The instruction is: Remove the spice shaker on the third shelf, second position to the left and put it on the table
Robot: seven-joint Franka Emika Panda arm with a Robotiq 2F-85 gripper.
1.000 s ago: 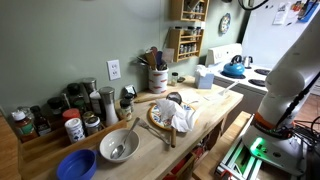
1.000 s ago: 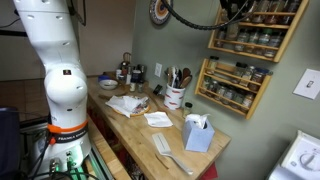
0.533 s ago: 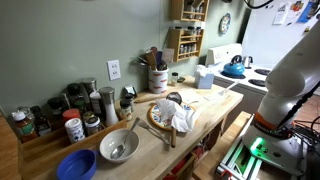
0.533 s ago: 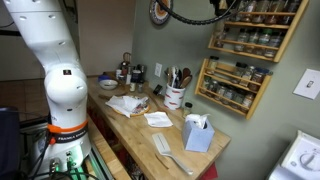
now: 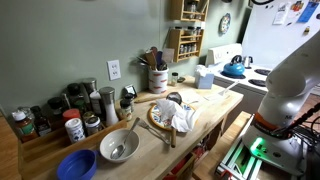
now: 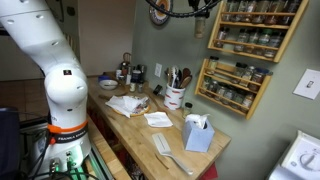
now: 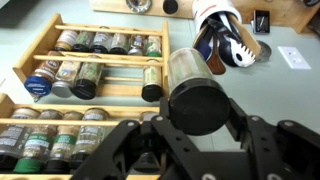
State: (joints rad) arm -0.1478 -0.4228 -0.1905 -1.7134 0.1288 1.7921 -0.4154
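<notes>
In the wrist view my gripper [image 7: 200,112] is shut on a clear spice shaker [image 7: 188,72] with a dark round cap, held in the air in front of the green wall. The light-wood spice rack [image 7: 100,62] lies to its left. One of its tiers has a gap between the jars on the left and a single jar [image 7: 151,82]. A second rack [image 7: 50,122] is below it. The racks show in both exterior views [image 5: 185,42] [image 6: 232,85]. The wood table [image 5: 215,104] [image 6: 140,130] is below. My gripper [image 6: 205,5] is at the top edge.
A white crock of utensils [image 7: 226,40] [image 6: 175,97] stands on the table under the racks. A tissue box [image 6: 198,133], cloths [image 6: 127,104], a plate [image 5: 170,116], bowls [image 5: 118,147] and bottles [image 5: 75,105] crowd the countertop. A white stove with a kettle [image 5: 234,68] is at one end.
My gripper has drawn back from the upper rack along the wall, away from the shelves, with the shaker in it.
</notes>
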